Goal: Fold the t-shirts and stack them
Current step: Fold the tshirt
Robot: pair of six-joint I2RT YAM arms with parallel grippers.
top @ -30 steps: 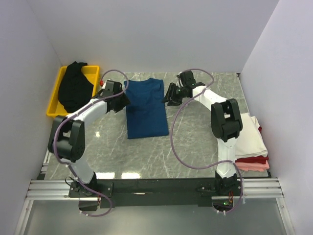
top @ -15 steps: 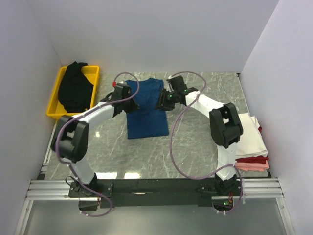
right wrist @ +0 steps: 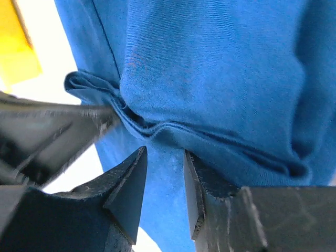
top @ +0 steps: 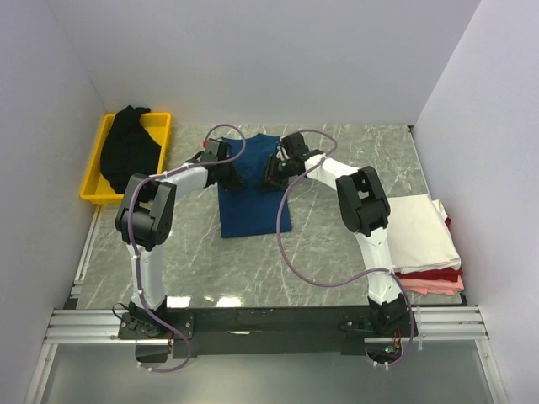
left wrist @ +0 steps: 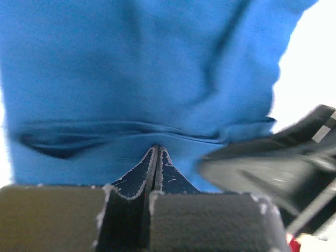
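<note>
A dark blue t-shirt (top: 255,198) lies lengthwise on the marble table, with both grippers at its far half. My left gripper (top: 233,174) is near its middle. In the left wrist view its jaws (left wrist: 157,151) are pressed together with a pucker of blue cloth (left wrist: 147,68) pinched at their tips. My right gripper (top: 271,172) is near the middle too. Its jaws (right wrist: 165,157) stand apart over the blue fabric (right wrist: 220,79), just below a bunched fold. A black t-shirt (top: 126,156) is heaped in the yellow bin (top: 164,126). White (top: 425,231), red (top: 434,275) and pink (top: 438,288) folded t-shirts are stacked at the right.
The yellow bin stands at the far left against the wall. The folded stack sits by the right wall near the right arm's base. Purple cables loop from both arms above the table. White walls close in three sides.
Both grippers have swung inward from the shirt's sides onto its far half. The left one has snapped shut near the shirt's middle. The right jaws have narrowed somewhat.
</note>
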